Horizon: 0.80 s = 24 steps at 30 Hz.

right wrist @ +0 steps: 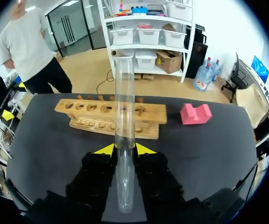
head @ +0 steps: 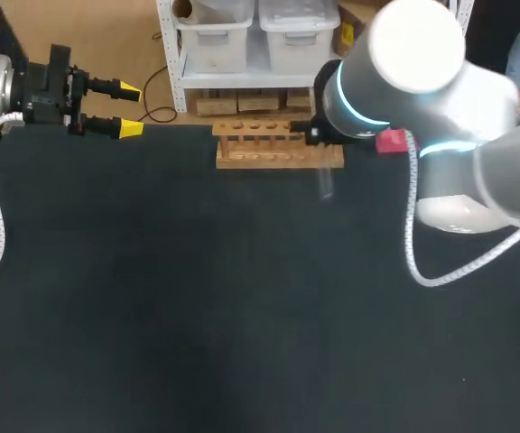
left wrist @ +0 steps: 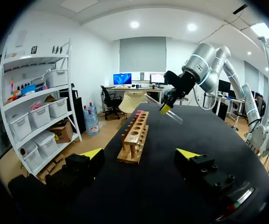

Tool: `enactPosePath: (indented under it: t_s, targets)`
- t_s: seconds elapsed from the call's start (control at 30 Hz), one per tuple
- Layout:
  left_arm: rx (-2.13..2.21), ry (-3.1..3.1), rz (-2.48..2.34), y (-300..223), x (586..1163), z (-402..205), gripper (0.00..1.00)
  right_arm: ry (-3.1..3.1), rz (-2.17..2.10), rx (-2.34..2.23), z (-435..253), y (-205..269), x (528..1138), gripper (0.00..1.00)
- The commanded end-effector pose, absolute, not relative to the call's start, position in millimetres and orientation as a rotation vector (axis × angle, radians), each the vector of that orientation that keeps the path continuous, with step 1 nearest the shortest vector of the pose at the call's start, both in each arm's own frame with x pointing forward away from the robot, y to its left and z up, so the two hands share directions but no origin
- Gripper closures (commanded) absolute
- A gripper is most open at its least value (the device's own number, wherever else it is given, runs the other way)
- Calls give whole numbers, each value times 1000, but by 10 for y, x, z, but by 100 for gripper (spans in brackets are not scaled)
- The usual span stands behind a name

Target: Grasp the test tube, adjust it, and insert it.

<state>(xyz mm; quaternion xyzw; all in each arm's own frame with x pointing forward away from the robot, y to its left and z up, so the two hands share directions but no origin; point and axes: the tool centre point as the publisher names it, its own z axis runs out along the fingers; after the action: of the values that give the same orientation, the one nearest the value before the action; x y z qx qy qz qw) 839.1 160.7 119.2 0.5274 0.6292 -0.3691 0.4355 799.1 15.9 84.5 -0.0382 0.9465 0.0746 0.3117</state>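
**Head and wrist views, test tube in hand.** The right gripper is clamped on the test tube, one yellow-tipped finger on each side of the glass. The tube runs lengthwise between the fingers, with one end behind them and the longer part reaching out ahead towards the wooden rack. From the left wrist view the tube is seen tilted and clear of the desk, held in the air near the rack's far end and not in any hole. The head view shows it faintly in front of the rack's right end, and the right arm hides most of its own gripper there. The rack, with a single row of round holes along its top, stands at the far edge of the desk near the middle. A pink block lies near its right end. The left gripper holds nothing. Its fingers are apart (yellow tips plainly separated), at the desk's far left edge, well apart from the rack.
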Motion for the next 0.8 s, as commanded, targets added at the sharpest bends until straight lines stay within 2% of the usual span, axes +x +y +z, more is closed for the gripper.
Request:
enactPosePath:
  t_s: [0.03, 0.8]
  targets:
    - [1309, 1564, -912, 1603, 8370, 1183, 0, 2310, 191, -52, 1149, -12, 7682, 100]
    - [1309, 1564, -912, 1603, 8370, 1183, 0, 2128, 272, -92, 1346, -105, 7608, 100]
